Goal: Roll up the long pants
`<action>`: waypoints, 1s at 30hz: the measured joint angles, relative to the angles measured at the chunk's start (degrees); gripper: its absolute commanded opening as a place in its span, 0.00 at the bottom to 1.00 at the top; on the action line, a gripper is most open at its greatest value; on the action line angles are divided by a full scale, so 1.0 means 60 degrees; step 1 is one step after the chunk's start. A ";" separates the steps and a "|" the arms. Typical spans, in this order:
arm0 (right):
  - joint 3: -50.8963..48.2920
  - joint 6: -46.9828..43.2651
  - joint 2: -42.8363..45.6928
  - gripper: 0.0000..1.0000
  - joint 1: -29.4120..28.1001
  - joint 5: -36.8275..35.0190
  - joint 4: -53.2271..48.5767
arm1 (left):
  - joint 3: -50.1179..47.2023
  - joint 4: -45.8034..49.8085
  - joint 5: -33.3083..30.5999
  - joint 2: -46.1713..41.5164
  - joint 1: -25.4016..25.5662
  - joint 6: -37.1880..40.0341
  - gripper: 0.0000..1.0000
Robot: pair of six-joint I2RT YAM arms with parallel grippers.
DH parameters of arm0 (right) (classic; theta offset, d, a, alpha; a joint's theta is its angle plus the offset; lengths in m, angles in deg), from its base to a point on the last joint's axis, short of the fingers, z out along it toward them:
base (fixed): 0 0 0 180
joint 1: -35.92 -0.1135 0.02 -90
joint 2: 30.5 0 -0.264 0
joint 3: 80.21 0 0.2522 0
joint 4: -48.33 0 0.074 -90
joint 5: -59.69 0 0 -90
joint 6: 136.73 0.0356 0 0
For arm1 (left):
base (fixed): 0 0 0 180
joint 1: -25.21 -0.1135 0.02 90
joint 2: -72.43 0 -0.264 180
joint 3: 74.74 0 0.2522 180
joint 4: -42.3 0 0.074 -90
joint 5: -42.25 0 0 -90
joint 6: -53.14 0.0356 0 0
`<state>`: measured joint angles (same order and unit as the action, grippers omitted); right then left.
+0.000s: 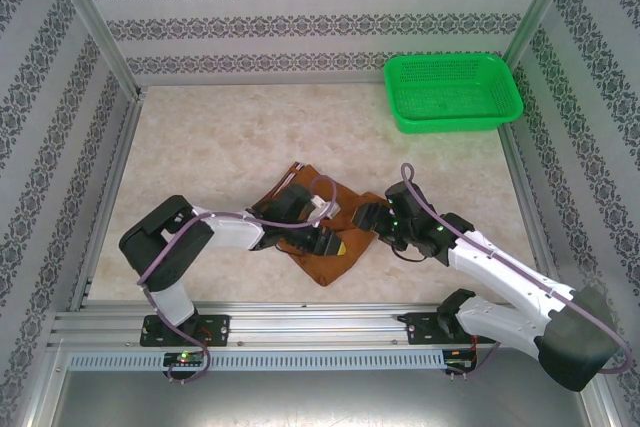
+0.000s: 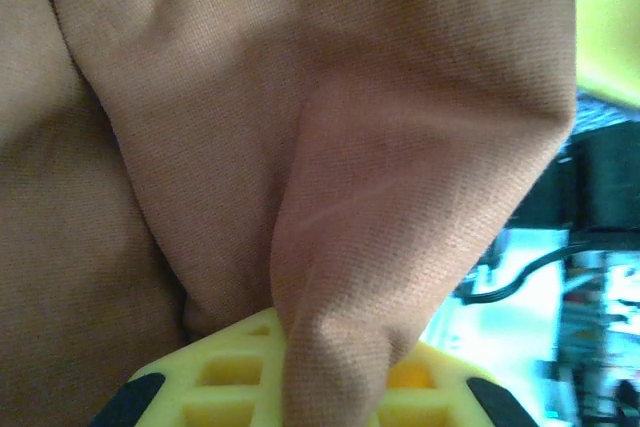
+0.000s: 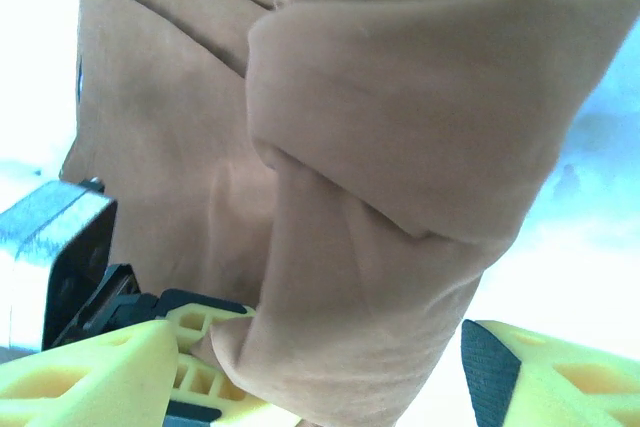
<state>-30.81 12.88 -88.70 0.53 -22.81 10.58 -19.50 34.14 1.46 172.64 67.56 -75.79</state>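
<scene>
Robot lab test cell: left arm [image 1: 215, 232] and right arm [image 1: 500, 277] are bolted to an aluminium rail [image 1: 310, 322] at the near edge of a marble-look desk [image 1: 220, 142]. Bare aluminium posts [image 1: 88, 27] frame the cell, and the walls [image 1: 300, 22] are flat panels in striped floral wallpaper. Exposed cables [image 1: 470, 239] run along the arms, and a green plastic basket [image 1: 452, 97] sits on the desk as a prop.

No words, brands, numbers or signs can be read on any surface. The printed bands on the walls [image 1: 300, 25] are ornament, not lettering.
</scene>
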 measured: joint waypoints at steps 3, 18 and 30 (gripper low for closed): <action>0.0000 0.0000 0.0000 0.77 0.0007 0.0127 -0.0004 | -0.0200 -0.1362 0.0787 0.0302 -0.0321 -0.1268 0.00; -0.0310 -0.0299 -0.1938 0.75 0.0718 0.1126 0.1512 | -0.0900 -0.4885 0.2011 0.1042 -0.0863 -0.4280 0.00; -0.0834 -0.0430 -0.2969 0.00 0.0936 0.2164 0.3523 | 0.0353 0.0696 0.0780 -0.0036 -0.0739 -0.0823 0.25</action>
<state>-35.82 10.31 -106.51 6.14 -9.82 31.72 -17.38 38.32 6.14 172.42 63.12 -80.73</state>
